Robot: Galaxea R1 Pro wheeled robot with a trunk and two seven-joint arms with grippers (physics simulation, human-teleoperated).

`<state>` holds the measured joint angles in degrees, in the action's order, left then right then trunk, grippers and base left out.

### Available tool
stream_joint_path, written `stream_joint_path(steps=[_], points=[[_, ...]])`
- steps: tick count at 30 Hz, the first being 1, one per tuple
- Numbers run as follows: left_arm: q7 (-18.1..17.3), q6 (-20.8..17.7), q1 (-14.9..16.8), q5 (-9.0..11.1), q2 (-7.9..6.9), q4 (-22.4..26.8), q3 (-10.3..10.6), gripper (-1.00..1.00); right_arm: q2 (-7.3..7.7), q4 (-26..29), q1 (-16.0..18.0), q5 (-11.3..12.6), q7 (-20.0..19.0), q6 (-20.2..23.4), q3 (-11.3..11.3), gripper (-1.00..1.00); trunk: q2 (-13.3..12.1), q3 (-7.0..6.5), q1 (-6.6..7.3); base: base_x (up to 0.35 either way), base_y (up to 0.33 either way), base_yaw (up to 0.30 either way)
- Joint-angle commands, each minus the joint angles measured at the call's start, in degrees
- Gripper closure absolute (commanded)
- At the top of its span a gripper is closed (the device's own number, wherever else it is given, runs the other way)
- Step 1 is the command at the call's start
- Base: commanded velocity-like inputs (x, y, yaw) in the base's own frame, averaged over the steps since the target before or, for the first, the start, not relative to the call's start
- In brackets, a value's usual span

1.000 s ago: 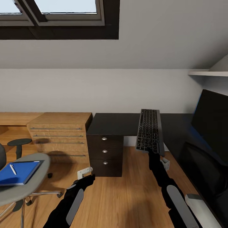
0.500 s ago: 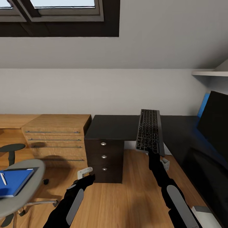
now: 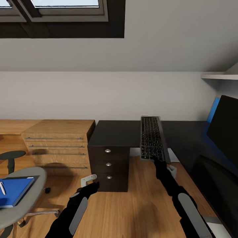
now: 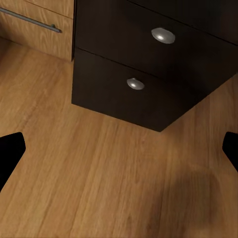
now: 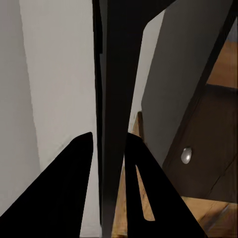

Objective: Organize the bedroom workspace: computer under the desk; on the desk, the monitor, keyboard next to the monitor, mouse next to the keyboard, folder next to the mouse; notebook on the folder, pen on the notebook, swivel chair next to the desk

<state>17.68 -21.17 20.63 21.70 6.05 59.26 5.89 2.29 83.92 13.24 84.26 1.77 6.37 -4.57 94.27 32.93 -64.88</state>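
Gripped end-on by the closed right gripper, the keyboard is held above the desk, unplaced; the left gripper hangs open and empty, while folder and pen lie on the swivel chair.

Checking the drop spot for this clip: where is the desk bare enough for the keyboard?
The desk top is bare from its left edge above the drawers to the held keyboard. Rightward, the monitor crowds it.

Light-wood drawer chest, dark-framed skylight, small round stool, white wall shelf
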Motion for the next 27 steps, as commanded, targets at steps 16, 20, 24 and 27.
stream_joint_path(steps=[16, 20, 24, 27], points=[[0.47, -0.06, 0.04, 0.55, 0.01, 0.26, 0.21, -1.00, 2.97, -6.73, 0.56, 18.84, 0.32, 15.64, 8.26, 1.00, 0.04, 0.06, 0.01, 0.061, 0.000, 0.000], [0.19, 0.06, -0.75, 0.51, 0.01, 0.75, 1.01, -1.00, 2.98, -7.51, 0.61, 18.84, 1.13, 15.58, 8.26, 1.00, 0.04, 0.06, 0.01, 0.170, 0.000, 0.000], [0.42, 2.36, -5.91, 0.41, -1.11, 8.95, 8.23, -1.00, 2.98, -8.84, 1.09, 18.79, 1.77, 15.56, 8.26, 1.00, 0.04, 0.06, 0.01, 0.115, 0.000, 0.000], [0.56, 3.53, -11.82, 0.43, -3.78, 17.06, 11.82, -1.00, 2.96, -9.93, 1.37, 18.76, 2.03, 15.53, 8.23, 1.00, 0.04, 0.06, 0.01, 0.111, 0.000, 0.000]])
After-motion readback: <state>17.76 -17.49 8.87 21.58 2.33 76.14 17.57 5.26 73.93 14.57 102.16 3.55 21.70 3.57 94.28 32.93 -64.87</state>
